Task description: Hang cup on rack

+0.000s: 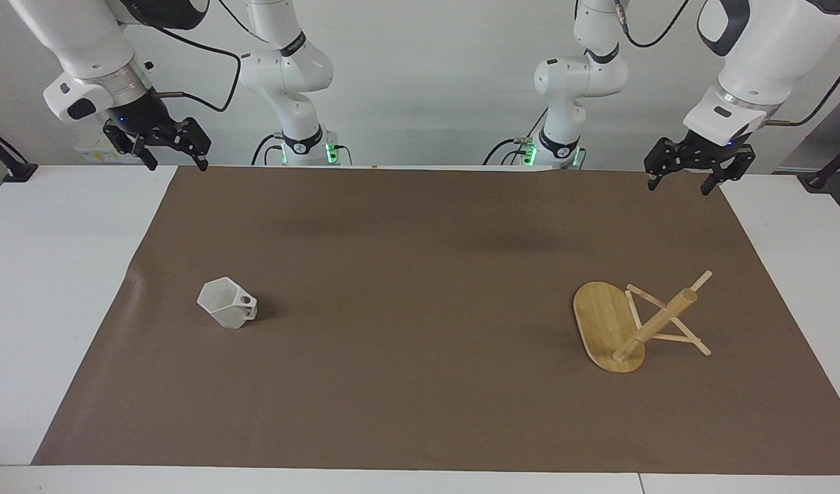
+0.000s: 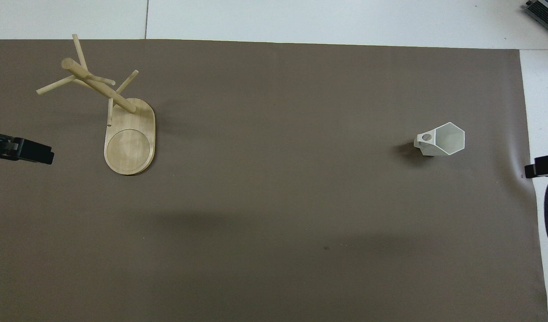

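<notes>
- two grippers hang up high and hold nothing. the right gripper (image 1: 166,147) is at the upper left of the facing view and the left gripper (image 1: 690,171) is at the upper right. both have their fingers spread wide.
- both grippers are up in the air over the two side edges of the brown mat (image 1: 420,398). neither one touches a thing.
- the cup (image 1: 226,304) sits on the mat at the middle left of the facing view, toward the right arm's end of the table (image 1: 49,309). its open top faces up and its blocky handle points toward the middle of the mat.
- the rack (image 1: 622,329) stands on the mat at the middle right of the facing view, toward the left arm's end. its post looks upright and thin pegs stick out near the top.
- the cup and the rack are well apart.
- it looks like the very first step, since no grab has been made yet.
- next, the right gripper likely has to go down to the cup and close on its rim or handle.
- the cup then needs to go across to the rack so a hole in the handle can slip over a peg.
</notes>
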{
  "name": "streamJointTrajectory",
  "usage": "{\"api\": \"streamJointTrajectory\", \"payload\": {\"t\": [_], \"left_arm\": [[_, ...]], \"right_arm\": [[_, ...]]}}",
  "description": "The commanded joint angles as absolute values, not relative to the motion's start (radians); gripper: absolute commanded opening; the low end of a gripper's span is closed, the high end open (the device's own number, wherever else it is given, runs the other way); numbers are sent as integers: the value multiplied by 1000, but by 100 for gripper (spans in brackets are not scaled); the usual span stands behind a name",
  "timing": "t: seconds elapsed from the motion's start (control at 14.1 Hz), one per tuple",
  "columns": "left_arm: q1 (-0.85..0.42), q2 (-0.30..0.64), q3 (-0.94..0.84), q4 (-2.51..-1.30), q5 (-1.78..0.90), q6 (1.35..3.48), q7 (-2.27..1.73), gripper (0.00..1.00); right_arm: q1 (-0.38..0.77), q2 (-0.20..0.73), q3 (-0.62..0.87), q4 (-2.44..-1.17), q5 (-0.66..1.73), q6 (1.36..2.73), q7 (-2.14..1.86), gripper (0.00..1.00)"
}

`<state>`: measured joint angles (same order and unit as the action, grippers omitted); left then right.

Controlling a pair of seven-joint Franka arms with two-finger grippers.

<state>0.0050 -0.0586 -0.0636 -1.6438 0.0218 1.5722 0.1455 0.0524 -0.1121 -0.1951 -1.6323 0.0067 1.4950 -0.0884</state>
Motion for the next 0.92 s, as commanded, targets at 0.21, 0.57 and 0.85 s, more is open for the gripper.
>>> {"api": "streamJointTrajectory", "payload": {"t": [0.21, 0.57, 0.85], "left_arm": [[-6, -71, -55, -1654, 35, 1569, 156, 100], [-6, -71, -55, -1652, 35, 1569, 156, 100], [-8, -71, -57, -1654, 35, 1571, 156, 100]], "right_arm": [[54, -129, -195, -1649, -9, 1511, -88, 100], [41, -123, -198, -1654, -12, 1554, -120, 100], [40, -130, -201, -1672, -11, 1555, -130, 100]]}}
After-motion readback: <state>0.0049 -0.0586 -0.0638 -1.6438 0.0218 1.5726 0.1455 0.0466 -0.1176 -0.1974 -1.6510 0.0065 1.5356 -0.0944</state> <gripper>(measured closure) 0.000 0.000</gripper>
